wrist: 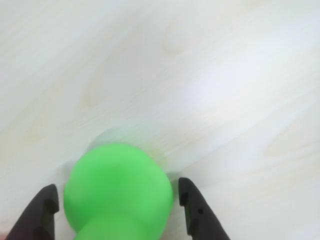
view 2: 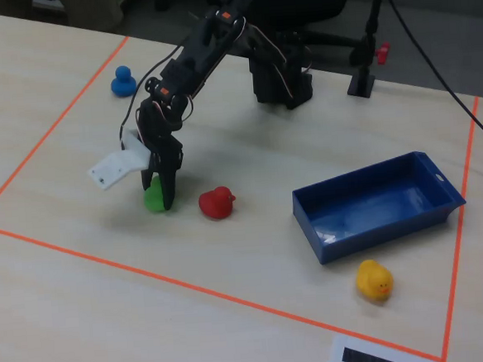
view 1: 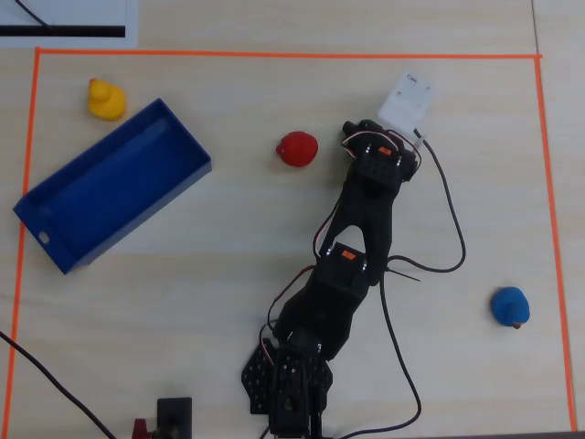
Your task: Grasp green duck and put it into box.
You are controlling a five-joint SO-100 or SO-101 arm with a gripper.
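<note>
Wooden table [view 2: 83,291]: four ducks, one box [view 2: 376,205], pincer [wrist: 117,207] straddling green duck [wrist: 117,197].

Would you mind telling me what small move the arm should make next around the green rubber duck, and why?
Probably close the gripper. In the wrist view the small bright green rubber duck sits between the two black fingers, with narrow gaps on both sides. In the fixed view it rests on the pale wooden table, not yet lifted toward the long blue box.

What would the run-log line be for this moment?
phase: pre-grasp | gripper: open, straddling green duck | duck: on table | box: empty
</note>
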